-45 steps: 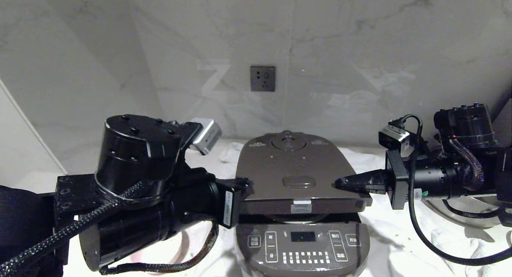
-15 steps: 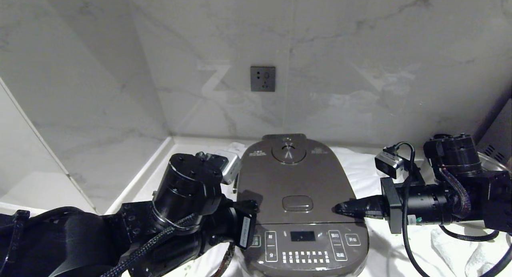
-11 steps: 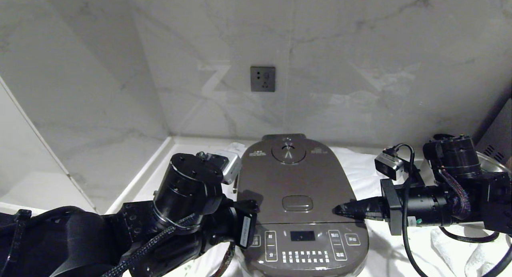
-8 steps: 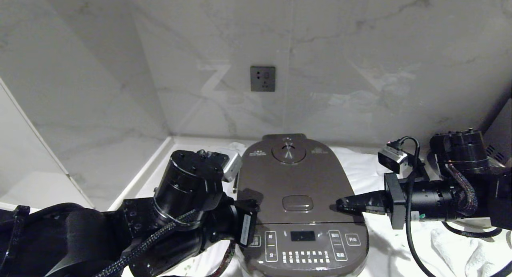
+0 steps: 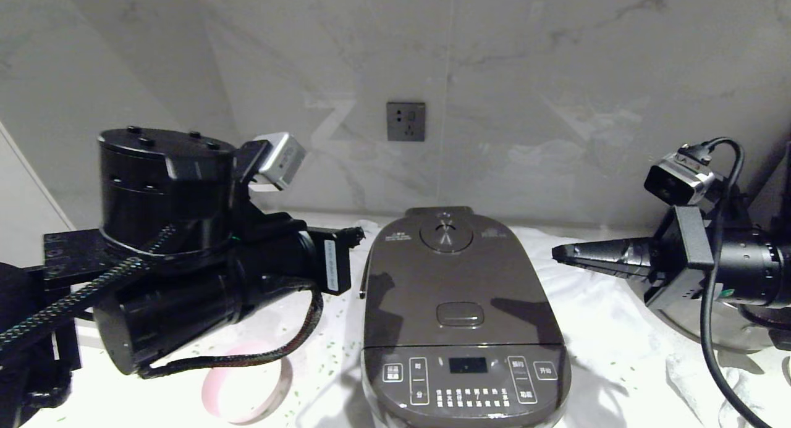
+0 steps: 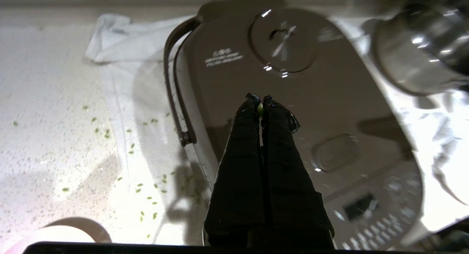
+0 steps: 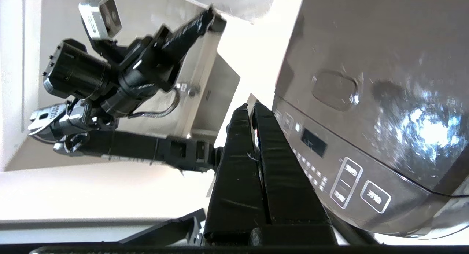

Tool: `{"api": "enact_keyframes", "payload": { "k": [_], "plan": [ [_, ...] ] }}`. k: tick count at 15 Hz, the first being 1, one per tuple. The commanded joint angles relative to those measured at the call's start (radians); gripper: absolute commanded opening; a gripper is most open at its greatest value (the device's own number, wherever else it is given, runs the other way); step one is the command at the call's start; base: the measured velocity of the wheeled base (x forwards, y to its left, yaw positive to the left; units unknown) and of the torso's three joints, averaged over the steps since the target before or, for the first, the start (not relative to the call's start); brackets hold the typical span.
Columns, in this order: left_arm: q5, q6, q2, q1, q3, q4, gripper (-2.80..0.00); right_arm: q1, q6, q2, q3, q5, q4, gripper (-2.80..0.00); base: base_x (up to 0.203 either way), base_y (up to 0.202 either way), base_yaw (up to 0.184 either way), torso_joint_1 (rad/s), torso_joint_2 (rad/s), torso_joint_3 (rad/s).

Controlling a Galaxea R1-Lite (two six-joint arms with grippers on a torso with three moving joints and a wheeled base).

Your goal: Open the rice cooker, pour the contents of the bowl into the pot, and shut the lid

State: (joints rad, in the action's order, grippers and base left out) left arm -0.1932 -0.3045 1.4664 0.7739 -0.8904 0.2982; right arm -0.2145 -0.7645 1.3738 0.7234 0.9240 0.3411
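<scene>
Head view: grippers (both shut) flank lid [image 5: 454,273].

I see a grey wall socket [image 5: 406,121] set in the marble wall [image 5: 556,76], up beyond where both sets of jaws point. A white cloth [image 5: 593,329] covers the counter beneath them, creased below the right jaws. A shiny steel pan [image 5: 710,329] sits on the cloth behind the right jaws; from the left jaws it lies off beyond their tips, blurred.
</scene>
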Motion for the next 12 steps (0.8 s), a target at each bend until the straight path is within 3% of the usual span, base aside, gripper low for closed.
{"api": "enact_keyframes", "payload": {
  "k": [1, 4, 6, 7, 9, 11, 12],
  "plan": [
    [-0.003, 0.012, -0.112, -0.048, 0.009, -0.01, -2.8, 0.0, -0.004, -0.096, 0.0, -0.027, 0.0, -2.8, 0.0, 0.0, 0.0, 0.0, 0.0, 0.0],
    [-0.001, 0.076, -0.226, -0.136, 0.025, -0.015, -2.8, 0.0, -0.003, -0.171, -0.004, -0.108, -0.002, -2.8, 0.0, 0.0, 0.0, 0.0, 0.0, 0.0],
    [-0.002, 0.12, -0.326, -0.152, 0.066, -0.029, -2.8, 0.0, 0.008, -0.206, -0.008, -0.205, -0.007, -2.8, 0.0, 0.0, 0.0, 0.0, 0.0, 0.0],
    [-0.003, 0.149, -0.39, -0.156, 0.098, -0.049, -2.8, 0.0, 0.039, -0.224, -0.006, -0.261, -0.036, -2.8, 0.0, 0.0, 0.0, 0.0, 0.0, 0.0],
    [-0.009, 0.195, -0.527, -0.176, 0.158, -0.093, -2.8, 0.0, 0.176, -0.242, -0.007, -0.411, -0.122, -2.8, 0.0, 0.0, 0.0, 0.0, 0.0, 0.0],
    [-0.02, 0.238, -0.681, -0.254, 0.197, -0.157, -2.8, -0.012, 0.282, -0.248, -0.022, -0.593, -0.17, -2.8, 0.0, 0.0, 0.0, 0.0, 0.0, 0.0],
    [-0.023, 0.261, -0.761, -0.304, 0.208, -0.204, -2.8, -0.025, 0.302, -0.259, -0.034, -0.645, -0.177, -2.8, 0.0, 0.0, 0.0, 0.0, 0.0, 0.0]
  ]
}}
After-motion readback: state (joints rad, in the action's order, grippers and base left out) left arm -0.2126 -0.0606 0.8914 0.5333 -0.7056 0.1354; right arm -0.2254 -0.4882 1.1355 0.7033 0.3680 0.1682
